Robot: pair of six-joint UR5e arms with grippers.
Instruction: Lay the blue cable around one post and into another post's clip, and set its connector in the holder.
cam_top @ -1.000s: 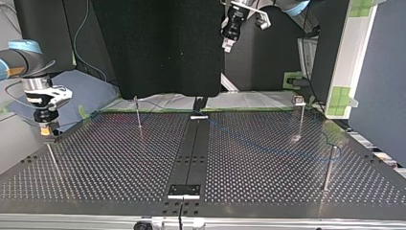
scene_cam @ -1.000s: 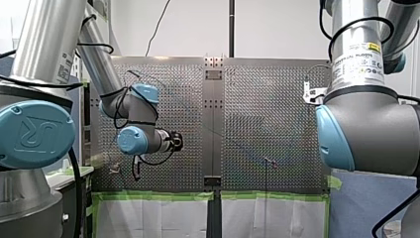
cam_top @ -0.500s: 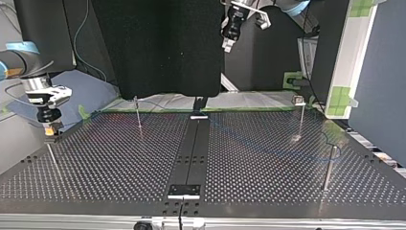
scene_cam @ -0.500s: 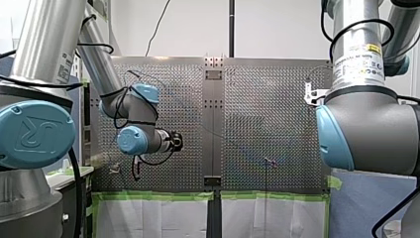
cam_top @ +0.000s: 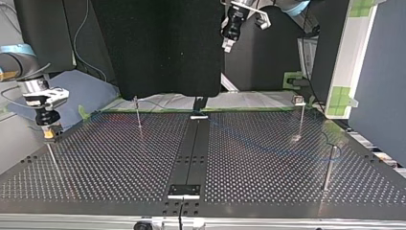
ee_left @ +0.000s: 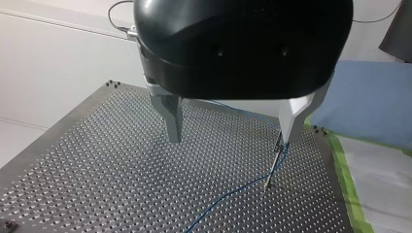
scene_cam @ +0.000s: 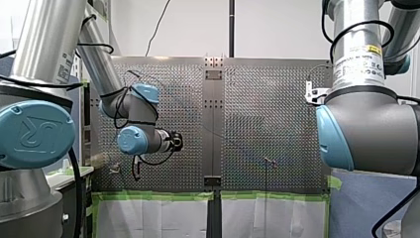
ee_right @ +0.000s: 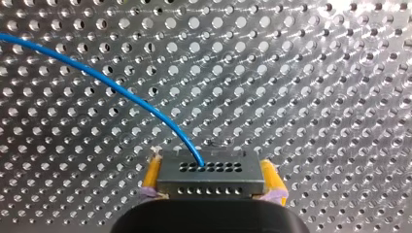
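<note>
Right wrist view: the right gripper (ee_right: 211,173) has its yellow pads (ee_right: 153,175) closed on the two short ends of the grey connector (ee_right: 210,180). The connector's long axis runs straight across from pad to pad, and its holed face points back toward the wrist camera, away from the perforated table (ee_right: 316,73). The blue cable (ee_right: 121,92) leaves that face near the middle, then bends off sideways in a long curve over the holes. In the top view this gripper hangs low over the table's edge at that view's left, just above a thin post (cam_top: 51,158).

The left gripper (ee_left: 232,138) is high above the table's far edge, its metal fingers (ee_left: 171,116) spread wide with nothing between them. Ahead of one finger, the cable passes close by another thin post.
</note>
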